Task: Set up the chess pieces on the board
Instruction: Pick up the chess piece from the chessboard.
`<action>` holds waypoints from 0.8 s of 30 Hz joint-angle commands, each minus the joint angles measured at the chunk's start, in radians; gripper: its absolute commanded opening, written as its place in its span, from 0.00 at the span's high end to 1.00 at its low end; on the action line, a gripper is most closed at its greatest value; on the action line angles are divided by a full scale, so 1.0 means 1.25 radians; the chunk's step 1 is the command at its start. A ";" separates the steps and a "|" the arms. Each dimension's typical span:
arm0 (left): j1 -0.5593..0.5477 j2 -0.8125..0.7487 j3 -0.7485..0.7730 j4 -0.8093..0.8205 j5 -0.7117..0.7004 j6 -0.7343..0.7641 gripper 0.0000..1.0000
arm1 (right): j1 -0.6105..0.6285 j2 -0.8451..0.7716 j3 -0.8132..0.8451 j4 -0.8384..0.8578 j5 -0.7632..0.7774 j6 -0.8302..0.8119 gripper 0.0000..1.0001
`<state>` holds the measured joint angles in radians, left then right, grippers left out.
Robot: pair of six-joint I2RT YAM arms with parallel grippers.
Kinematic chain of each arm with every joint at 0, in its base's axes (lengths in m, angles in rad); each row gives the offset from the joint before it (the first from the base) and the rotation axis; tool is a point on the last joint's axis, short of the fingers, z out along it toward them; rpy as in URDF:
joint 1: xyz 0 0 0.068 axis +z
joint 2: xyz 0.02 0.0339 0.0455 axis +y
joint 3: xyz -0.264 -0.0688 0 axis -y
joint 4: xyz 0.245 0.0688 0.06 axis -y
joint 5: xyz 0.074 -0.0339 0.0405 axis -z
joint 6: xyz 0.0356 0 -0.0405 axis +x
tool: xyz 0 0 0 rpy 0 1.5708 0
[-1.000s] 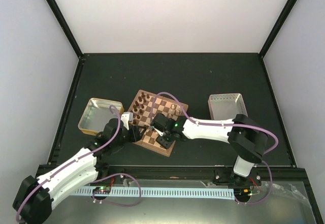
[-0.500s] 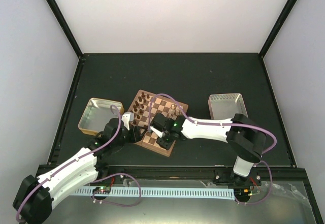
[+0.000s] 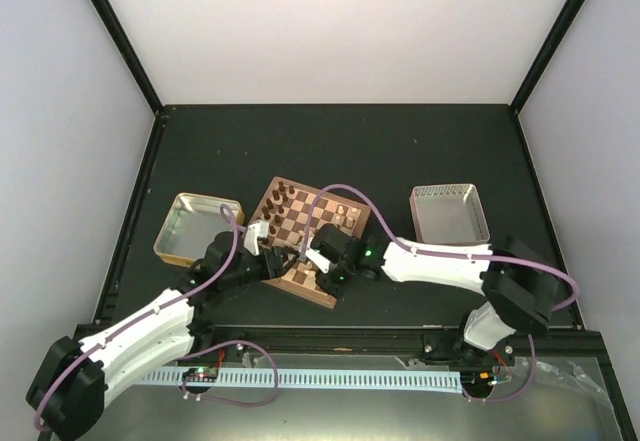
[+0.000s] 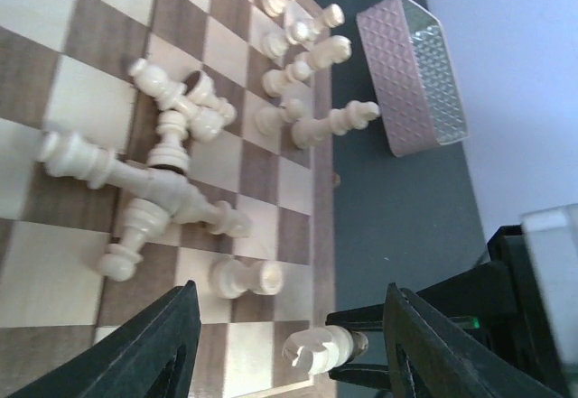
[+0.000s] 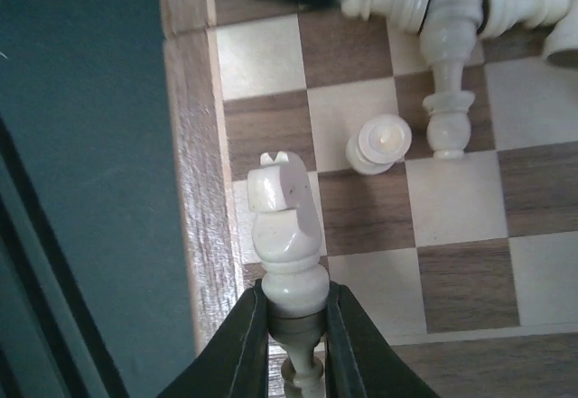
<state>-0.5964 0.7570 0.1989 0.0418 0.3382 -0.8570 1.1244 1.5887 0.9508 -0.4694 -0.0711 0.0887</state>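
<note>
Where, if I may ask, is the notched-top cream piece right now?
Right wrist view: the notched-top cream piece sits pinched between the right fingers by the board's rim, near a cream pawn.

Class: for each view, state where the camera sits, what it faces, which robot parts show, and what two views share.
Top external: above, behind bases; looks down at board; both arms.
Left wrist: over toppled chess pieces, facing pink tray; own fingers.
Right wrist: above board's corner; right end effector shut on cream piece.
Both wrists share that piece.
</note>
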 commanded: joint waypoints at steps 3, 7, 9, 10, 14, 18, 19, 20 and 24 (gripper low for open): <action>0.005 0.027 0.008 0.121 0.130 -0.040 0.42 | 0.002 -0.095 -0.059 0.150 -0.011 0.035 0.89; 0.006 0.049 0.012 0.159 0.176 -0.063 0.47 | 0.002 -0.143 -0.094 0.197 -0.002 0.050 0.90; 0.005 0.060 0.012 0.181 0.193 -0.073 0.52 | 0.002 -0.167 -0.108 0.214 0.001 0.057 0.90; 0.006 0.066 0.011 0.192 0.203 -0.081 0.54 | 0.002 -0.176 -0.115 0.221 0.005 0.061 0.90; 0.006 0.084 0.009 0.217 0.222 -0.094 0.60 | 0.001 -0.196 -0.120 0.224 0.012 0.070 0.90; 0.005 0.103 -0.005 0.271 0.243 -0.116 0.62 | 0.001 -0.198 -0.123 0.231 0.009 0.076 0.91; 0.006 0.109 -0.005 0.283 0.252 -0.121 0.63 | 0.001 -0.197 -0.123 0.232 0.009 0.076 0.91; 0.005 0.115 -0.006 0.298 0.261 -0.125 0.65 | 0.001 -0.197 -0.123 0.231 0.009 0.076 0.91; 0.005 0.127 -0.006 0.324 0.277 -0.134 0.83 | 0.001 -0.196 -0.120 0.230 0.021 0.080 0.91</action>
<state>-0.5953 0.9047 0.1967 0.3565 0.6342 -1.0027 1.1244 1.3582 0.8051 -0.2150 -0.0685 0.1780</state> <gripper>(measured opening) 0.240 0.131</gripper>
